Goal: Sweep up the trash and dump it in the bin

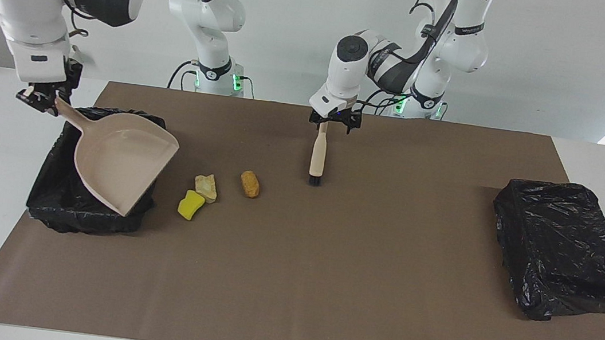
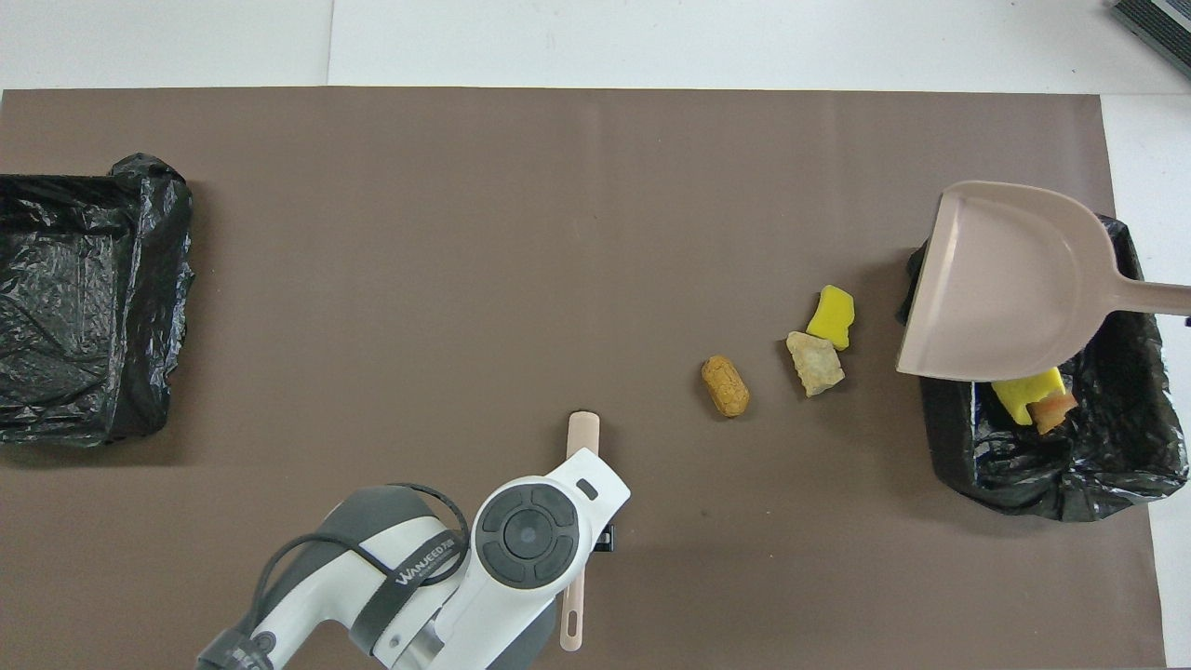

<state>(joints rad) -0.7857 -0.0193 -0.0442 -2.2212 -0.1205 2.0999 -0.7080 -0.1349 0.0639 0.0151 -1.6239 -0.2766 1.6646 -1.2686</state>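
The right gripper is clamping its fingers on the handle of the dustpan, holding the pan tilted over the bin at the right arm's end of the table, its open face turned up and its scoop showing nothing inside. Under the pan's edge, in the overhead view, a yellow sponge piece and an orange-brown lump are lying in the bin's black liner. The left gripper is hanging over the brush with its fingers spread apart and gripping nothing, while the brush is lying flat on the brown mat, bristles pointing away from the robots. Three pieces of trash are waiting on the mat between brush and bin: a yellow sponge chunk, a beige lump touching it, and an orange-brown lump just beside them. A second bin is sitting at the left arm's end. By my judgement the dump is finishing; next, the pan's lip needs setting on the mat beside the three pieces, and the left gripper is moving away from the brush
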